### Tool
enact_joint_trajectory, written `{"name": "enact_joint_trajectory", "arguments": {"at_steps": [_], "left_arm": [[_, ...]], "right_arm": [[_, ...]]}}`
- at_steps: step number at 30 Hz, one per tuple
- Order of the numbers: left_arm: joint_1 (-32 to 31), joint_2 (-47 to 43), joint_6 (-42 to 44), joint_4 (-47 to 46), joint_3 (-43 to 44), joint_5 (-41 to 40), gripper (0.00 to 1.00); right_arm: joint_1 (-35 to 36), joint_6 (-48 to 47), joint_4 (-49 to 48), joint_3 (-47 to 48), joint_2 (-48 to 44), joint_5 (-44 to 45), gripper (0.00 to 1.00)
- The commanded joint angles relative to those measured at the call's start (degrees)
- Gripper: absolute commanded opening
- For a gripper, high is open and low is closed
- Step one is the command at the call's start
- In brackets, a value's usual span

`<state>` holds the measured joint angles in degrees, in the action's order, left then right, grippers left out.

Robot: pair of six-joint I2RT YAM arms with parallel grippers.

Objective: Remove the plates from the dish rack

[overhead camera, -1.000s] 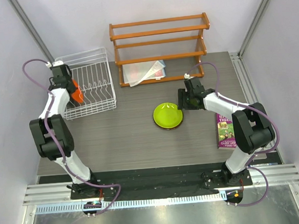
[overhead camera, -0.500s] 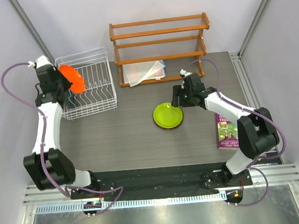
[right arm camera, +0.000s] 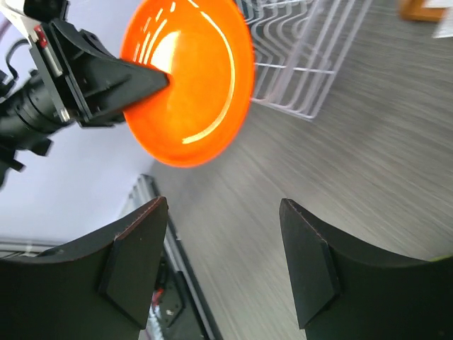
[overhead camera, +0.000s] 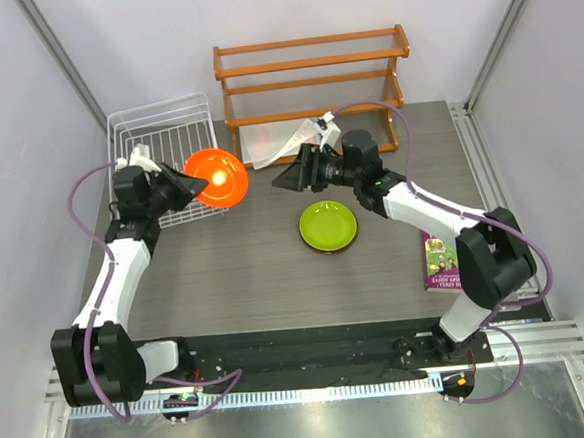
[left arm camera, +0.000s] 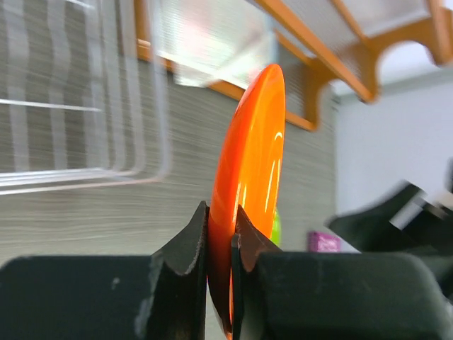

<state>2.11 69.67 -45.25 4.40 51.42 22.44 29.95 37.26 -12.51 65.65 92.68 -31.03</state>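
My left gripper [overhead camera: 191, 183] is shut on the rim of the orange plate [overhead camera: 219, 177], holding it on edge in the air just right of the white wire dish rack [overhead camera: 161, 128]. In the left wrist view the plate [left arm camera: 255, 142] stands pinched between the fingers [left arm camera: 187, 248]. My right gripper [overhead camera: 281, 180] is open and faces the plate from the right, a short gap away. Its wrist view shows the plate's [right arm camera: 187, 78] hollow face beyond the spread gripper [right arm camera: 223, 204]. The lime green plate [overhead camera: 329, 225] lies flat on the table.
An orange wooden three-tier shelf [overhead camera: 312, 77] stands at the back, with a clear plastic packet [overhead camera: 281, 140] under it. A purple book [overhead camera: 440, 259] lies at the right edge. Grey walls close in on both sides.
The left arm lifted the orange plate out of the rack and swung it right. The right gripper left the green plate, moved up and left toward the orange plate, and opened wider.
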Motion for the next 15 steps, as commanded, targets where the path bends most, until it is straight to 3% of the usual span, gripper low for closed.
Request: {"name": "enact_joint_trajectory", "arguments": {"at_steps": [1, 9, 13, 15], "left_arm": [[-5.3, -3.7, -7.6, -14.1, -3.2, 5.5, 0.00], [-8.8, -6.2, -9.2, -16.1, -6.2, 5.2, 0.00], [-9.0, -6.6, -8.8, -15.7, -6.9, 5.1, 0.00], [-9.1, -6.2, -8.7, -15.8, -7.0, 5.3, 0.00]], "right_arm": [[2.2, 8.4, -13.7, 0.0, 3.7, -5.5, 0.70], [3.2, 9.4, -16.8, 0.2, 7.3, -5.7, 0.69], [3.1, 9.9, -19.6, -0.8, 7.9, -5.9, 0.53], [3.2, 10.0, -20.2, -0.9, 8.2, -6.2, 0.50]]}}
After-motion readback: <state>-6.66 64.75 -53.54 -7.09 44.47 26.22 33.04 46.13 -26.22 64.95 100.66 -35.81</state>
